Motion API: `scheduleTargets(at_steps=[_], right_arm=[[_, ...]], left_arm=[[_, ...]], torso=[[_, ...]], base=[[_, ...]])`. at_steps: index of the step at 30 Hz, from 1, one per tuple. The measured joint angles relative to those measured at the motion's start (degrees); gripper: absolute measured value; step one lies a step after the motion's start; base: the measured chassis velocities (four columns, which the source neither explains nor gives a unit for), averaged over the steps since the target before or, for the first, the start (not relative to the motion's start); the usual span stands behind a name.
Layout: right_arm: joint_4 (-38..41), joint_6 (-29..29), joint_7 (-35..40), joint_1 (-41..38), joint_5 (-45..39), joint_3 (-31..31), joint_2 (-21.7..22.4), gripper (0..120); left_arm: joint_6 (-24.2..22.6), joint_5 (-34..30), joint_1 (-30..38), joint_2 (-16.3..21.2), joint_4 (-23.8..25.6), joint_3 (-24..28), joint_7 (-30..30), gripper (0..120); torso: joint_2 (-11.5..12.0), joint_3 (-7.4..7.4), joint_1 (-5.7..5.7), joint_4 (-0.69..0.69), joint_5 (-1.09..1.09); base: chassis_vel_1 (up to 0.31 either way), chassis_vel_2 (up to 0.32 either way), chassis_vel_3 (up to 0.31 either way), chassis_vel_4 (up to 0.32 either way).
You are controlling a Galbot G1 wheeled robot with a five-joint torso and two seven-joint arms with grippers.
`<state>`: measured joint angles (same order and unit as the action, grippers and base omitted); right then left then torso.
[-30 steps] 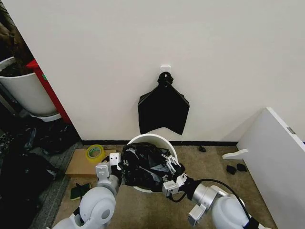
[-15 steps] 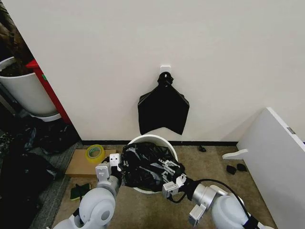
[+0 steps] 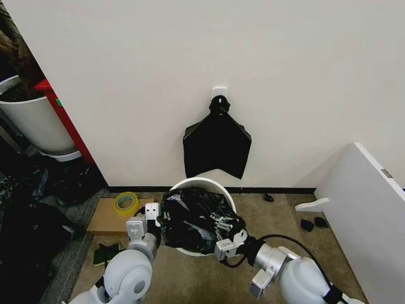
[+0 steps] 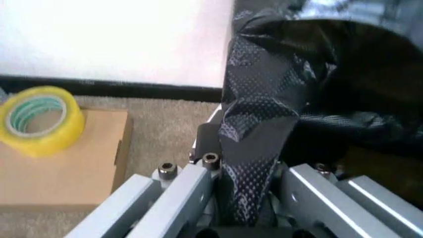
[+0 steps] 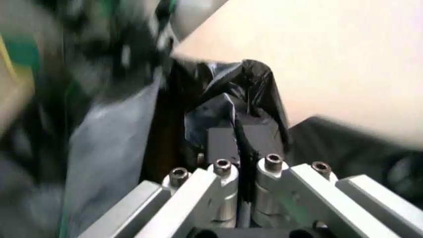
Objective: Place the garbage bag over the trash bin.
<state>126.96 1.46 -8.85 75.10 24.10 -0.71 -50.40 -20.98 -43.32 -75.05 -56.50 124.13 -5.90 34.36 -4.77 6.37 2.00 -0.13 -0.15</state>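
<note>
Head view: garbage bag (image 3: 193, 220) bunched over the near part of the trash bin (image 3: 196, 185), on the floor against the far wall. Far rim bare and white; near rim buried in black plastic. Compared with a second ago, plastic spread wider across the mouth and pulled lower toward the right tool (image 3: 223, 229), itself tucked closer into the folds. Meaning, as a judgement: mouth being stretched, rim not yet wrapped all round. Left tool (image 3: 154, 223) at the bag's left edge, much where it was.

Left wrist view: left tool (image 4: 248, 198) clenched on a twisted strip of the bag (image 4: 264, 124), fingers either side of the film. Tape roll (image 4: 39, 119) on a cardboard box (image 4: 59, 168) just to the left, near enough to snag a sideways pull.

Right wrist view: right tool (image 5: 239, 148) pressed together on a crumpled fold of the bag (image 5: 235, 94), blurred with motion.

Open room: carpet to the right of the bin bare but for a few small black bits up to a white panel (image 3: 367, 215); wall close behind, hanging black bundle (image 3: 217, 144) above the far rim.
</note>
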Motion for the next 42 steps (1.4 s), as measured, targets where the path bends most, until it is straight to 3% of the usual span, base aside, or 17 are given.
scheduleTargets(at_steps=[5, 7, 8, 10, 13, 15, 18, 26, 35, 42], right_arm=[[5.35, 12.32, 8.26, -4.27, -36.16, -1.94, -1.07, 0], [5.42, 13.18, 9.6, -5.18, -39.81, -1.86, -1.3, 0], [5.33, 15.35, 13.36, -8.21, -49.66, -1.11, -2.0, 0], [5.23, 16.03, 14.63, -9.17, -52.56, -0.81, -2.2, 0], [4.11, 19.99, 23.21, -14.18, -68.74, 1.22, -3.33, 0], [3.87, 20.74, 24.99, -14.91, -71.88, 1.69, -3.54, 0], [2.34, 25.23, 33.52, -17.07, -81.41, 3.15, -4.28, 0], [-2.88, 30.28, 37.49, -17.3, -82.38, 3.44, -4.47, 0], [-7.83, 31.93, 36.28, -16.94, -80.74, 4.7, -3.55, 0], [-5.81, 32.18, 33.05, -12.97, -79.68, 7.11, -2.36, 0]], left_arm=[[2.2, 2.61, -1.86, 0.41, -0.01, -0.49, -3.47, 1], [2.47, 3.22, -2.17, 0.55, 0.01, -0.51, -3.99, 1], [3.13, 5.26, -2.85, 0.9, 0.09, -0.51, -5.37, 1], [3.36, 6.01, -3.04, 0.99, 0.09, -0.51, -5.76, 1], [5.09, 10.16, -4.29, 1.63, 0.12, -0.58, -7.93, 1], [5.41, 10.76, -4.5, 1.74, 0.12, -0.59, -8.29, 1], [8.18, 15.17, -5.67, 2.26, -0.31, -0.69, -10.46, 1], [11.49, 20.23, -7.33, 3.24, -0.44, -0.76, -14.19, 1], [13.42, 21.0, -8.14, 3.71, 0.18, -1.06, -15.81, 1], [11.69, 12.67, -7.41, 2.69, 0.6, -1.16, -12.43, 1]], torso=[[0.0, 0.0, 0.0, -0.01, 0.0], [0.0, 0.0, 0.0, 0.0, 0.01], [0.0, 0.0, 0.0, 0.01, 0.0], [0.0, 0.0, 0.0, 0.01, 0.0], [0.0, 0.0, 0.0, 0.01, 0.0], [0.0, 0.0, 0.0, 0.01, 0.0], [0.0, 0.0, 0.0, 0.0, 0.0], [0.0, 0.0, 0.0, 0.0, 0.0], [0.0, 0.0, 0.0, 0.0, 0.01], [0.0, 0.0, 0.0, -0.01, 0.0]], base=[[0.0, 0.0, 0.0, 0.0], [0.0, 0.0, 0.0, 0.0], [0.0, 0.0, 0.0, 0.0], [0.0, 0.0, 0.0, 0.0], [0.0, 0.0, 0.0, 0.0], [0.0, 0.0, 0.0, 0.0], [0.0, 0.0, 0.0, 0.0], [0.0, 0.0, 0.0, 0.0], [0.0, 0.0, 0.0, 0.0], [0.0, 0.0, 0.0, 0.0]])
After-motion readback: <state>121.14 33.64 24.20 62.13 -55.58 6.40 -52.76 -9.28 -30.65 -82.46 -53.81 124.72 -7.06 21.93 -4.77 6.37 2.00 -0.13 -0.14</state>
